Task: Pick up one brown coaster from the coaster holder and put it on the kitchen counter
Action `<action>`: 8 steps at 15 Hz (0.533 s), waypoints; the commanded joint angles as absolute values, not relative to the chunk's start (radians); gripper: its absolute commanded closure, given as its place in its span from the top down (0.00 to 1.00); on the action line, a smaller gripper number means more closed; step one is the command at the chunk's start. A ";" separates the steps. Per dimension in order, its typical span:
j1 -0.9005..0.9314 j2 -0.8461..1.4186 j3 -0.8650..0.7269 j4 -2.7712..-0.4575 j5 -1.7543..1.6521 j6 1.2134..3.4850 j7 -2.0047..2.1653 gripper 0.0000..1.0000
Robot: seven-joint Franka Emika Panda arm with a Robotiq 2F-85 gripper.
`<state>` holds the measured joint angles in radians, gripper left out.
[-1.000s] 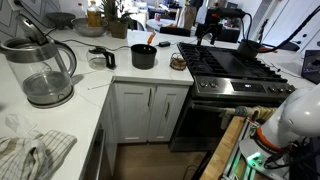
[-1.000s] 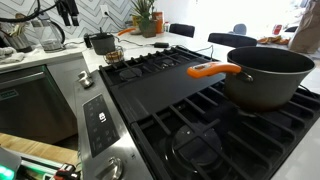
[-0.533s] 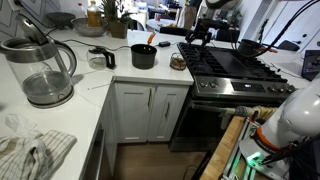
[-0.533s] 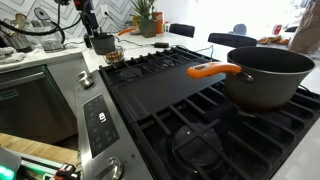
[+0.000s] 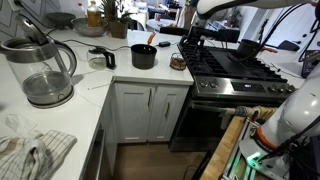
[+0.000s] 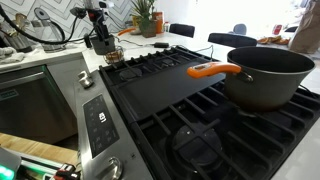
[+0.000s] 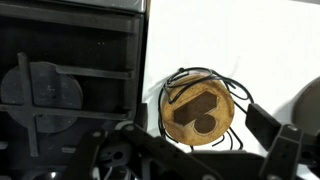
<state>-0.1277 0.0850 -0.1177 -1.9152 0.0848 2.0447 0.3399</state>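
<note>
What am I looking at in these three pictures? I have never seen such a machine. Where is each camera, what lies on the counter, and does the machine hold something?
This is a robot arm in a kitchen. At its tip it has two fingers for grasping. Two pictures come from cameras that stand in the room, apart from the robot. The third comes from a camera on the robot's wrist and looks down past the fingers.

On the white counter stand a glass kettle and a black pot. Beside the gas stove is a small round coaster holder with brown coasters inside. A larger pot with an orange handle sits on the stove.

The fingers hang open above the holder and hold nothing.
</note>
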 commanded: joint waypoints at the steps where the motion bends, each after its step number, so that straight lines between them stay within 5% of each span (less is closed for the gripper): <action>1: -0.126 0.095 -0.126 -1.912 0.090 2.055 0.339 1.00; 8: -0.125 0.125 -0.128 -1.913 0.095 2.080 0.343 1.00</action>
<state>-0.1298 0.1049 -0.1242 -1.9124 0.0944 2.0646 0.3399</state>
